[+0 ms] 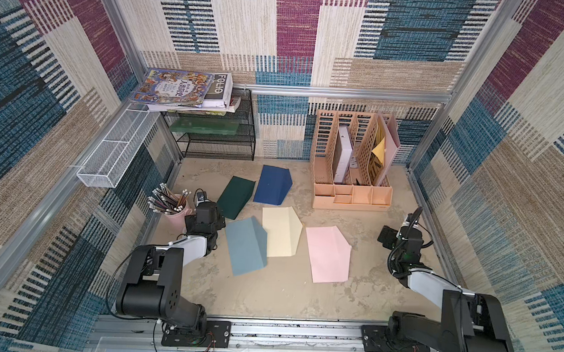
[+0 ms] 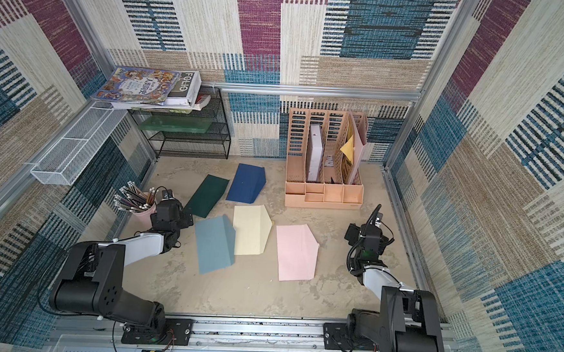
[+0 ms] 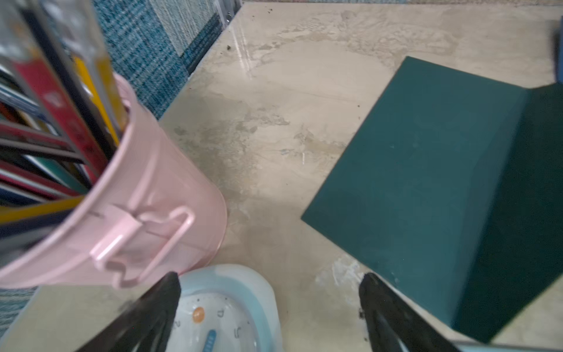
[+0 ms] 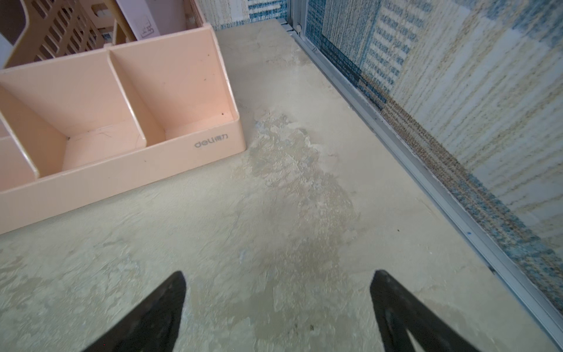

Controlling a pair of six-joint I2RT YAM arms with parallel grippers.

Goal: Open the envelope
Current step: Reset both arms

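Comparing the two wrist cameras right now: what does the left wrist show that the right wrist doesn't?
Only the left wrist view shows the pink pencil cup, the dark green envelope with its flap raised, and a pale blue timer below the left gripper.

Only the right wrist view shows the peach desk organizer and the right gripper over bare table.

Both show open jaws holding nothing, tabletop and patterned wall.

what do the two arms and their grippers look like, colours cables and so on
Both arms are mostly black with boxy joint housings and one white forearm link each, seen in both top views: left arm, right arm. Thin black cables loop beside the joints. The left gripper and right gripper have plain black fingers tapering to points. No markings show.
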